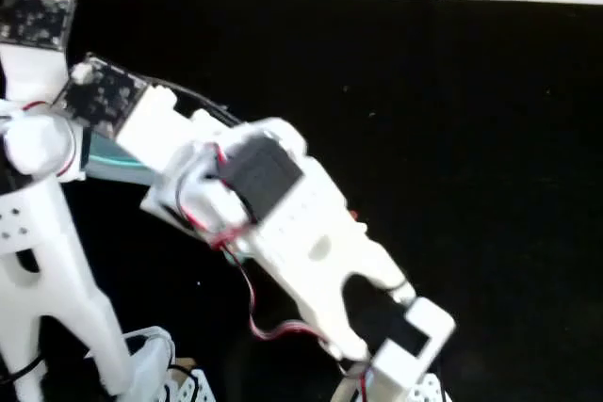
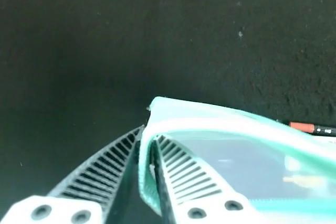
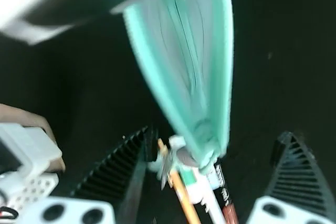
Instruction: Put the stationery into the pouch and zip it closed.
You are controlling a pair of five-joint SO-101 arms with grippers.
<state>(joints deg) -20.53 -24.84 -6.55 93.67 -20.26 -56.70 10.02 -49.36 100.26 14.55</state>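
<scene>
Translucent mint-green zip pouch [image 2: 236, 150], one end pinched by left gripper [image 2: 148, 137]; its long axis points between the spread right gripper [image 3: 215, 132] fingers, beside a thin orange pencil [image 3: 181, 190].

No legible text, number or sign anywhere. Red-black pen [image 2: 313, 128] beside pouch [image 2: 210, 116]: tiny white marks on black part (too small for reading). Right wrist view, pen barrel [image 3: 220, 179] at pouch end: pale print, blurred, not readable.

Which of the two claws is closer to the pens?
Right. The open right gripper straddles the pens at one end of the pouch; the left gripper pinches the pouch's other end, away from them.
</scene>
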